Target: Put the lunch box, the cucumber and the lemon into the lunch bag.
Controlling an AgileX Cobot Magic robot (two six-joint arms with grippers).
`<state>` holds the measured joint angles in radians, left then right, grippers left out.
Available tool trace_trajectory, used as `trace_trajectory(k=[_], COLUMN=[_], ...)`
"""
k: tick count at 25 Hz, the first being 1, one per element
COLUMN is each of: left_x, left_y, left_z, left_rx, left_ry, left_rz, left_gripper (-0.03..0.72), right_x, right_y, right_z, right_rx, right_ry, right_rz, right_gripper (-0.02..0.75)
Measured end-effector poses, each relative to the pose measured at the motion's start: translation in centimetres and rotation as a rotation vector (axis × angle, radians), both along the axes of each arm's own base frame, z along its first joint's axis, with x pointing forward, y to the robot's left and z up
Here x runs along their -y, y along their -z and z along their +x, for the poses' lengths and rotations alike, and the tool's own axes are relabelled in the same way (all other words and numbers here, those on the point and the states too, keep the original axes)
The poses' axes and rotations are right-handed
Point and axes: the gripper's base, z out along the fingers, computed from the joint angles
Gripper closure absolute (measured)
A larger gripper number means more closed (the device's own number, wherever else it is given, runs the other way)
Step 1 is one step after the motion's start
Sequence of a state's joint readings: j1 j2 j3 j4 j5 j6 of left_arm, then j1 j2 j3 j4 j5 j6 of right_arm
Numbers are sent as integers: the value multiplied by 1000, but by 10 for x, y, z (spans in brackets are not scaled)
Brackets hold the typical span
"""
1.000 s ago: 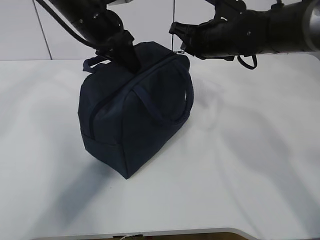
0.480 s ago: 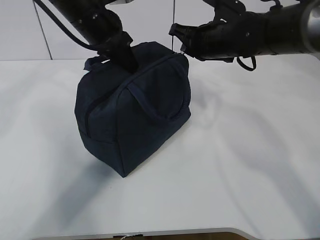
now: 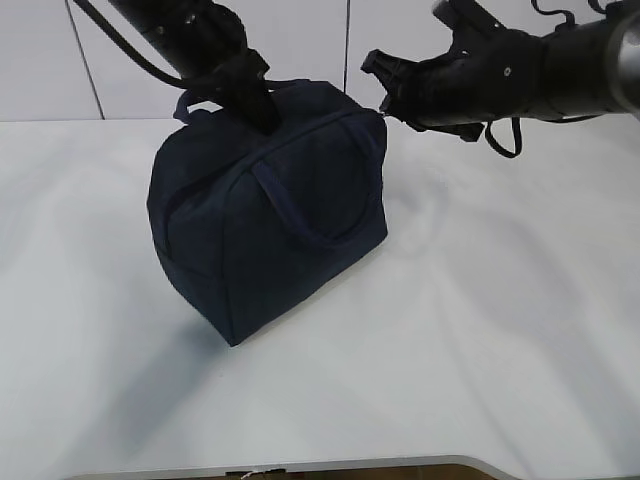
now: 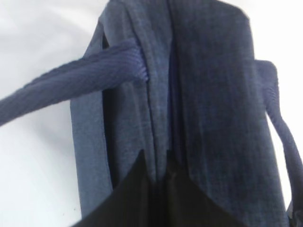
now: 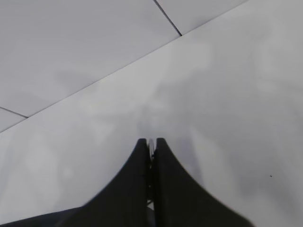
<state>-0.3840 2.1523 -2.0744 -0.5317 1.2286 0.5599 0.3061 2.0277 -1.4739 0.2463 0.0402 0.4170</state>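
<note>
Where the white table (image 3: 480, 330) fills most of the exterior view, the lunch bag (image 3: 265, 215) stands left of centre, tilted, with one bottom corner pointing toward the camera. Its zipper line runs along the top ridge, and one loop handle (image 3: 320, 205) hangs down the near side panel. A second handle (image 3: 192, 103) arches up behind the left arm.

The left gripper (image 3: 262, 112) comes down from the upper left and bites into the top ridge of the bag. In the left wrist view its two dark fingers (image 4: 130, 196) are pressed close together on a fold of navy fabric beside the zipper seam (image 4: 173, 94), with a handle strap (image 4: 71, 87) crossing to the left.

The right gripper (image 3: 384, 107) reaches in from the upper right and meets the far end of the bag's top ridge. In the right wrist view its fingers (image 5: 137, 189) are drawn nearly flat against each other, with a thin pale sliver (image 5: 150, 147) caught at the tips; it is probably the metal zipper pull, though the view is too tight to be sure.

The lunch box, the cucumber and the lemon do not show in any view.
</note>
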Motion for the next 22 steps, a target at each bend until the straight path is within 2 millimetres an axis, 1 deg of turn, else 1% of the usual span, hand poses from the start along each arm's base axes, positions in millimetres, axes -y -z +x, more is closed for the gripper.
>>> trace_trajectory(k=[6, 19, 22], left_x=[0, 0, 0], left_y=[0, 0, 0], left_z=[0, 1, 1], left_rx=[5, 12, 12], left_ry=[-2, 3, 3], left_rz=[-4, 4, 4], left_gripper=[694, 694, 694], right_x=[2, 2, 2], right_y=[23, 42, 44], right_z=[4, 5, 4], right_rx=[-71, -195, -209], right_ry=[27, 77, 77], right_rz=[23, 113, 117], right_gripper=[732, 732, 732])
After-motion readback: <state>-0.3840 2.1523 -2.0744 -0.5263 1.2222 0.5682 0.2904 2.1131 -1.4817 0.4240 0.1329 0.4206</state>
